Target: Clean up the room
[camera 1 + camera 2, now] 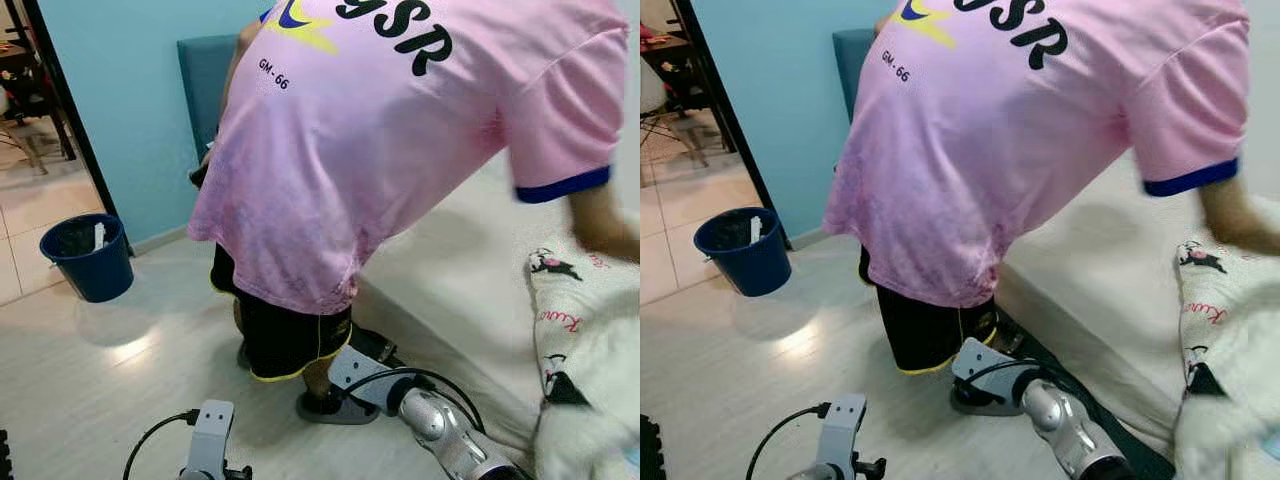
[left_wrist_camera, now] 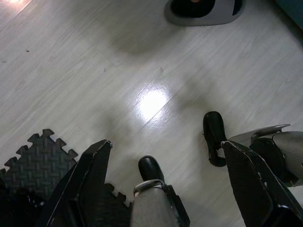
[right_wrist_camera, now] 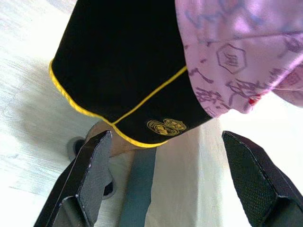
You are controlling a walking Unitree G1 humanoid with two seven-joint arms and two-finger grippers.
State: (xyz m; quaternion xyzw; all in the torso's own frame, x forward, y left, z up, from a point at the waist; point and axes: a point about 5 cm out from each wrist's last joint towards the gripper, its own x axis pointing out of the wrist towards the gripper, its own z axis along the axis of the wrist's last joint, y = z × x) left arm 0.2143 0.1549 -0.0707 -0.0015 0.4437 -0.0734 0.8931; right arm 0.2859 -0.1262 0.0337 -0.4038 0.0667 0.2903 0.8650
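Observation:
A person in a pink shirt (image 1: 400, 130) and black shorts (image 3: 118, 61) bends over the cream bed (image 1: 470, 270) right in front of me. A white printed blanket (image 1: 585, 340) lies on the bed at the right, near the person's hand. My right gripper (image 3: 165, 137) is open and empty, held low and pointing at the person's shorts and the bed's side. My left gripper (image 2: 164, 144) is open and empty too, hanging over the pale wooden floor (image 2: 94, 71). Both silver arms, left (image 1: 210, 435) and right (image 1: 440, 420), show at the bottom of the eye views.
A blue bucket (image 1: 88, 255) with some rubbish stands at the left by a dark doorway frame. A grey slipper (image 2: 203, 10) is on the person's foot near the bed. A dark foam mat (image 2: 33, 165) lies under my left side. The bed's teal headboard stands against the blue wall.

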